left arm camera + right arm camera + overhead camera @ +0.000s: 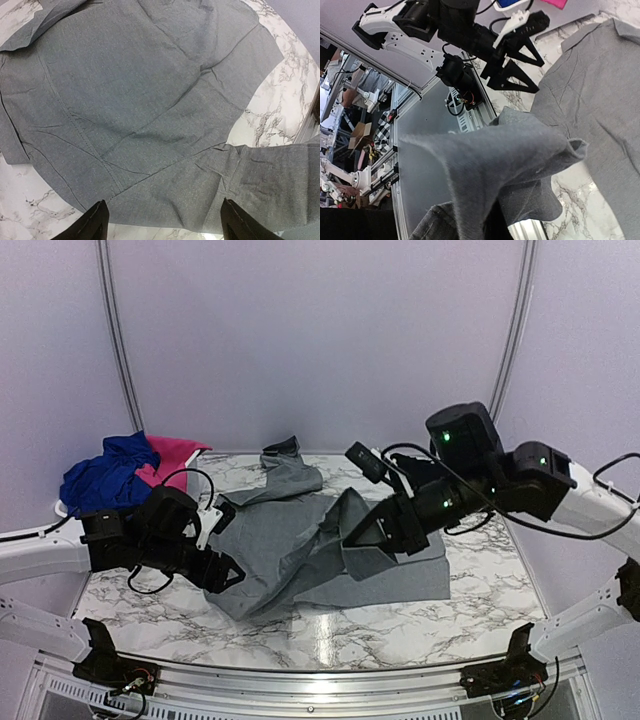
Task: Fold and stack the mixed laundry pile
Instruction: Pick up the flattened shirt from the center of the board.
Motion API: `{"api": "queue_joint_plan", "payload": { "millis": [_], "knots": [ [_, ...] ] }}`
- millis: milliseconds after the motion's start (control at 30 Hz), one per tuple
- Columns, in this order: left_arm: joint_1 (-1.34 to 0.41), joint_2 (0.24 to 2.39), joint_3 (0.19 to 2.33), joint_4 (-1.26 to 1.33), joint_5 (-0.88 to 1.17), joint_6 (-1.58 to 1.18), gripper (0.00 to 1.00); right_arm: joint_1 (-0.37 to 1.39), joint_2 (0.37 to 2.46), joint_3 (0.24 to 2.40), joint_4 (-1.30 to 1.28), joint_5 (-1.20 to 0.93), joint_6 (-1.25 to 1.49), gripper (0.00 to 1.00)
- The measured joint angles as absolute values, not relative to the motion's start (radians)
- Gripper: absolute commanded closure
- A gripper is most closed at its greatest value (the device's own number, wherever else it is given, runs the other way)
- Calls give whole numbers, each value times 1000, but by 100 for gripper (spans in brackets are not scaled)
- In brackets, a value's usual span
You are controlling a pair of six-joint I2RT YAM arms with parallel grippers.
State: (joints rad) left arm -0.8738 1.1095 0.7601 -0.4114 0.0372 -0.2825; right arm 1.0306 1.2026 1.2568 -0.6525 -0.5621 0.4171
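A grey collared shirt (pixel 290 540) lies spread over the middle of the marble table (pixel 400 630). My right gripper (pixel 357 537) is shut on a fold of it, lifted off the table. In the right wrist view that grey fold (pixel 495 155) drapes over my right gripper (pixel 490 227) and hides its fingers. My left gripper (pixel 228 575) stands open at the shirt's left edge. In the left wrist view the grey shirt (pixel 150 100) fills the frame, and my left gripper (pixel 164 225) hangs over its hem, holding nothing. Royal blue (pixel 100 478) and hot-pink (pixel 172 453) garments are heaped at the back left.
A metal rail (pixel 320 680) runs along the table's near edge, between the two arm bases. White curtain walls close off the back and sides. Bare marble (pixel 280 75) shows to the right of the shirt.
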Motion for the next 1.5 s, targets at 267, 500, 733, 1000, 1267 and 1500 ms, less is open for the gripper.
{"api": "queue_joint_plan", "payload": {
  "millis": [267,500,733,1000,1267,1500],
  "knots": [
    [-941,990,729,-411,37,-291,21,1034,1344,1386,-750,-590,395,100],
    [-1064,897,752,-398,-200,-287,21,1001,1376,1376,-613,-556,645,100],
    [-1246,1106,971,-369,-429,-190,21,873,1488,1419,-456,-567,846,100],
    [-1346,1200,1035,-237,-574,-77,22,828,1530,1397,-327,-563,1003,100],
    [-1361,1361,1156,-137,-631,-1,32,828,1530,1357,-263,-570,1084,100],
    [-1361,1420,1214,-109,-707,65,56,828,1530,1355,-247,-580,1111,100]
  ]
}}
